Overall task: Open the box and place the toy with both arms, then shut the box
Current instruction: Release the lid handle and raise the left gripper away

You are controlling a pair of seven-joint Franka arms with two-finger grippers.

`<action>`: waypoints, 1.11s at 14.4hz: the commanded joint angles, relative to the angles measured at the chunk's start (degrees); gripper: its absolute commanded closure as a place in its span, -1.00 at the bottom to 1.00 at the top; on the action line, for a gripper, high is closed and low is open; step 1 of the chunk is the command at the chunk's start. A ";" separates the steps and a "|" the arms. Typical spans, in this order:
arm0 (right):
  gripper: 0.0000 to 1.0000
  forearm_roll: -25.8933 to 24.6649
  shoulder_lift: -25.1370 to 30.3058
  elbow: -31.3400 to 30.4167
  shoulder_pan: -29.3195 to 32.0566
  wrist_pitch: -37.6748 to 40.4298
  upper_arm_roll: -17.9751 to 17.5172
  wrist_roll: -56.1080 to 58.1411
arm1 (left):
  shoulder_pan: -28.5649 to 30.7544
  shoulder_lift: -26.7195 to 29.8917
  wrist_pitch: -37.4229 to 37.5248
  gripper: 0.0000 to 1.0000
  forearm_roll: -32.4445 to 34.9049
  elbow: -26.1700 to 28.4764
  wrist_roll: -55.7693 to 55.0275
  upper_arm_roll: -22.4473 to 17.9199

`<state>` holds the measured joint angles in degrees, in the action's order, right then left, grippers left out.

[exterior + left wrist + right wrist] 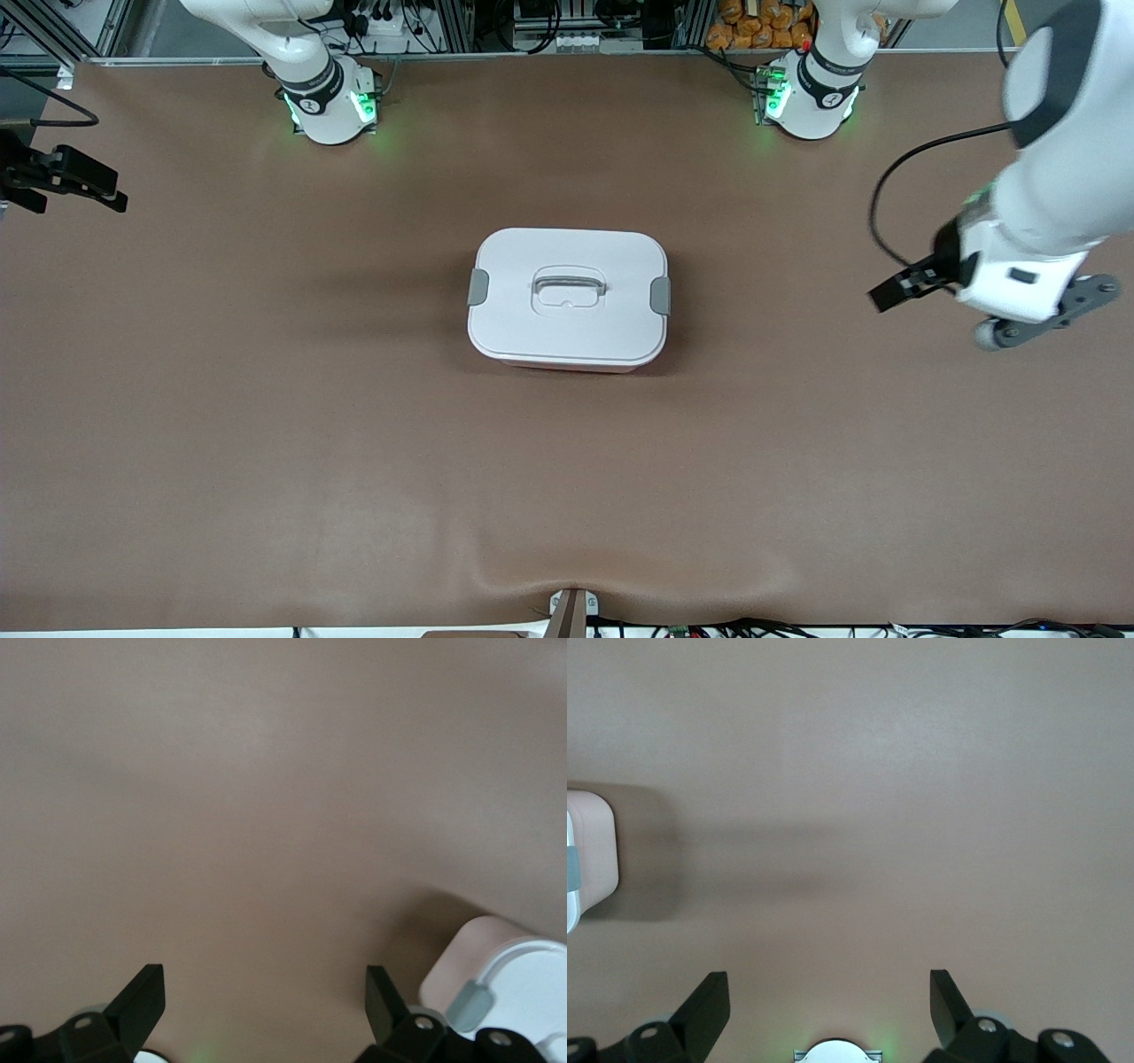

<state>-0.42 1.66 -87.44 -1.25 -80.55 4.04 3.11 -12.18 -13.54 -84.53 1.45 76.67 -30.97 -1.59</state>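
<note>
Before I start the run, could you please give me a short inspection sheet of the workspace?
Surface: brown table, slight wrinkle at the camera-side edge.
Job's things: box at the centre, lid on, both grey clips in place; toy not seen.
Clutter: nothing seen.
Tools: left tool open, over bare table at its arm's end; right tool open, over bare table at its own end.
Cables: black cable along the left arm.
Surroundings: racks and wiring past the bases.

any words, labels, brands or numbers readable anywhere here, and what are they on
None can be read.
box: the white lid and grey clips carry no print that shows.
left arm's base and right arm's base: each dark band bears a small white mark, too small to read.
table: plain brown, no signs.
Both wrist views show no text.
</note>
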 commanded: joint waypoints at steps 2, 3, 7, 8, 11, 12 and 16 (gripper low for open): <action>-1.00 -1.16 0.10 0.78 0.10 0.39 0.09 0.40 | 3.74 3.69 2.70 -1.00 -1.01 2.16 10.56 0.45; -1.00 -1.42 0.10 0.78 0.10 0.39 0.09 0.31 | 3.74 4.30 3.14 -1.00 -0.92 2.51 11.10 0.36; -1.00 -1.42 0.10 0.78 0.10 0.39 0.09 0.31 | 3.83 6.67 5.17 -1.00 -0.40 4.09 13.47 0.36; -1.00 -1.42 0.10 0.78 0.10 0.39 0.09 0.31 | 4.00 7.73 5.17 -1.00 -0.40 5.32 14.87 0.36; -1.00 -1.42 0.10 0.78 0.10 0.39 0.09 0.40 | 5.41 10.10 4.56 -1.00 -0.66 7.78 19.26 0.54; -1.00 -1.42 0.10 0.78 0.10 0.39 0.09 0.40 | 5.76 11.07 2.90 -1.00 -1.01 9.10 21.28 0.45; -1.00 -1.51 0.10 0.86 0.28 0.39 0.09 0.40 | 8.04 17.04 -1.95 -1.00 -1.01 16.92 26.75 1.76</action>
<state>-0.91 1.66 -87.37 -1.24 -80.55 4.27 3.11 -5.80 -1.58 -83.78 1.42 87.26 -6.30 -1.35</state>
